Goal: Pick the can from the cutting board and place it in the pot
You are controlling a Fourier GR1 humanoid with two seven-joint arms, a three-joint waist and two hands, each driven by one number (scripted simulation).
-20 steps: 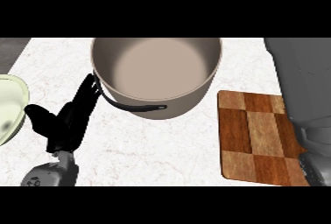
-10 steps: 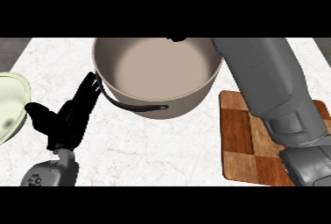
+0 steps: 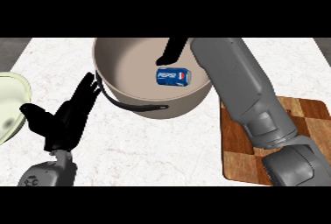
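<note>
Fingers (image 3: 169,51) of the right hand (image 3: 173,48) hang relaxed above the pot (image 3: 113,94), holding nothing; just below them the blue Pepsi can (image 3: 174,76) lies on its side inside; left hand (image 3: 65,118) rests spread beside the pot; cutting board (image 3: 304,114) sits right.

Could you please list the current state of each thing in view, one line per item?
can: on its side inside the pot, released
pot: upright, uncovered, holding the can
cutting board: flat on the counter, partly hidden by the right forearm
right robot hand: above the pot, fingers relaxed, holding nothing
left robot hand: open, resting beside the pot
plate: at the left edge
</note>
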